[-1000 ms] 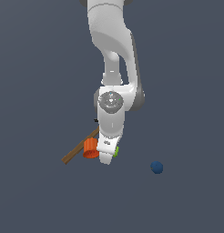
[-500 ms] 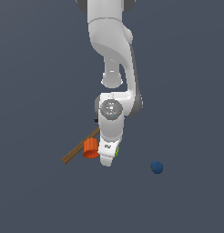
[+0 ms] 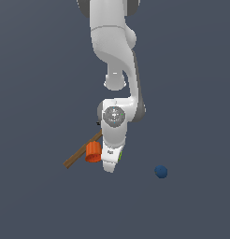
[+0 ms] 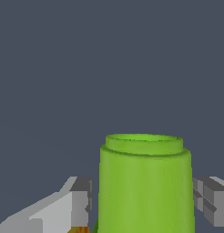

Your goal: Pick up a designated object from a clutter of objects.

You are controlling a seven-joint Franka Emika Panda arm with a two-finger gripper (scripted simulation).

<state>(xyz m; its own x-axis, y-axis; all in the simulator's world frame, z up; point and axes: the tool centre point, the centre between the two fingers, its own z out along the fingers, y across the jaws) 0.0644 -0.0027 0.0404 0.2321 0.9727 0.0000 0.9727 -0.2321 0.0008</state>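
The lime-green cup (image 4: 145,182) fills the wrist view and stands between my two fingers (image 4: 79,200). In the exterior view only a green sliver (image 3: 120,155) of it shows beside the hand. My gripper (image 3: 111,164) is low over the clutter and open, one finger on each side of the green cup with small gaps. The orange ribbed cup (image 3: 93,152) lies just to the exterior view's left of the hand. The wooden hammer handle (image 3: 81,152) runs behind the cup, and its dark head is mostly hidden by the arm. The tiny yellow cube is hidden.
A blue ball (image 3: 161,172) lies apart on the dark grey floor, to the exterior view's right of the hand. A bit of orange shows by one finger in the wrist view (image 4: 79,230).
The arm has come down: the hand has dropped lower over the green cup and beside the orange cup. The cup, hammer and ball have not moved.
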